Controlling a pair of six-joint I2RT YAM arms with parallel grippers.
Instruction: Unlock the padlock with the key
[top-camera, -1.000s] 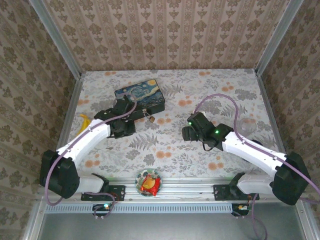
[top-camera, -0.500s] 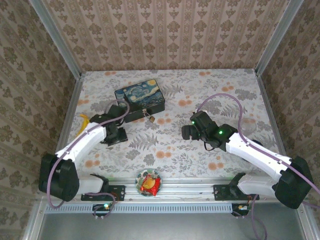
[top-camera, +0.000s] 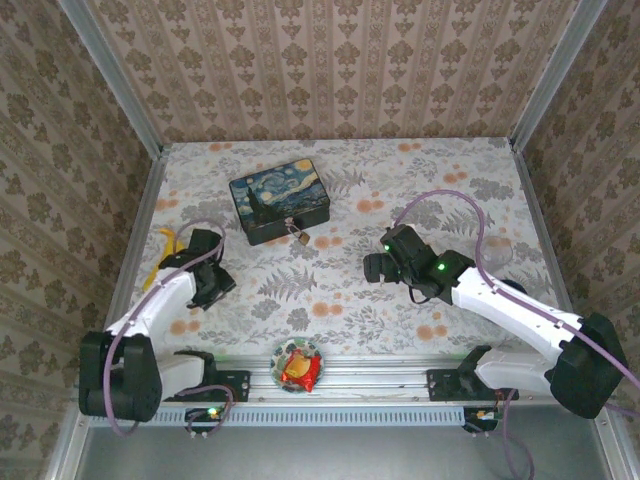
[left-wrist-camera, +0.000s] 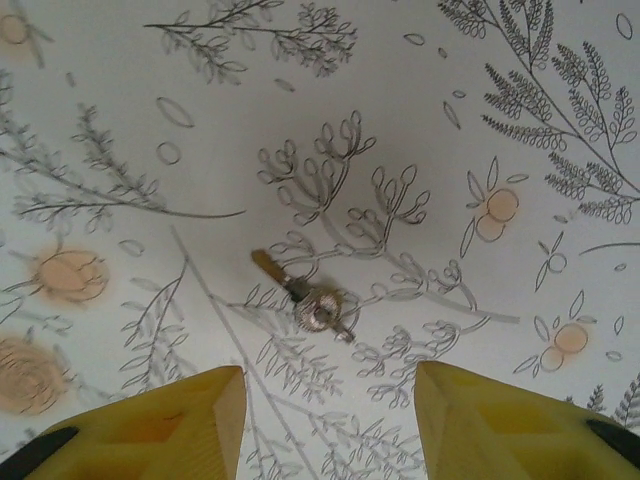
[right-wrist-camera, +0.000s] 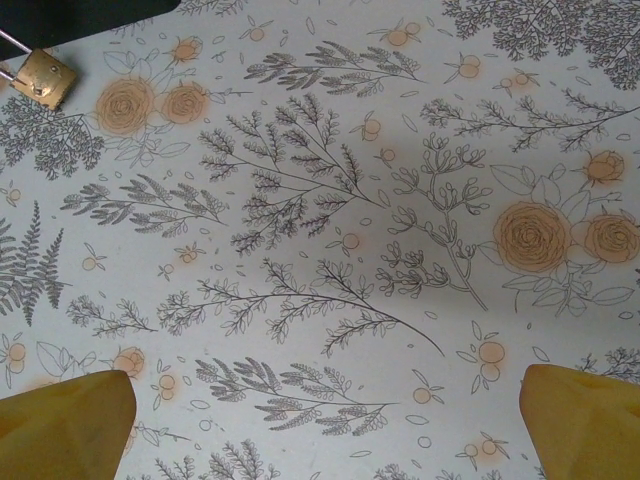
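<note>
The key (left-wrist-camera: 305, 297), with a brass-coloured blade and a round silvery head, lies flat on the flowered cloth just ahead of my left gripper (left-wrist-camera: 330, 385). Its yellow fingers (left-wrist-camera: 190, 410) stand apart with nothing between them. In the top view that gripper (top-camera: 213, 285) hangs at the near left, well away from the tin. The small brass padlock (top-camera: 300, 238) hangs on the front latch of the painted tin box (top-camera: 278, 198). My right gripper (top-camera: 372, 266) is wide open over bare cloth (right-wrist-camera: 325, 400), to the right of the padlock (right-wrist-camera: 45, 78).
A yellow object (top-camera: 168, 245) lies by the left wall beside my left arm. A small bowl with a red and yellow packet (top-camera: 297, 366) sits at the near edge. Something clear (top-camera: 497, 250) stands at the right. Walls close the table (top-camera: 420, 180) on three sides.
My left arm has drawn back from the tin toward the near left and its gripper has opened; the key now lies on the cloth. The right gripper opened a little wider.
</note>
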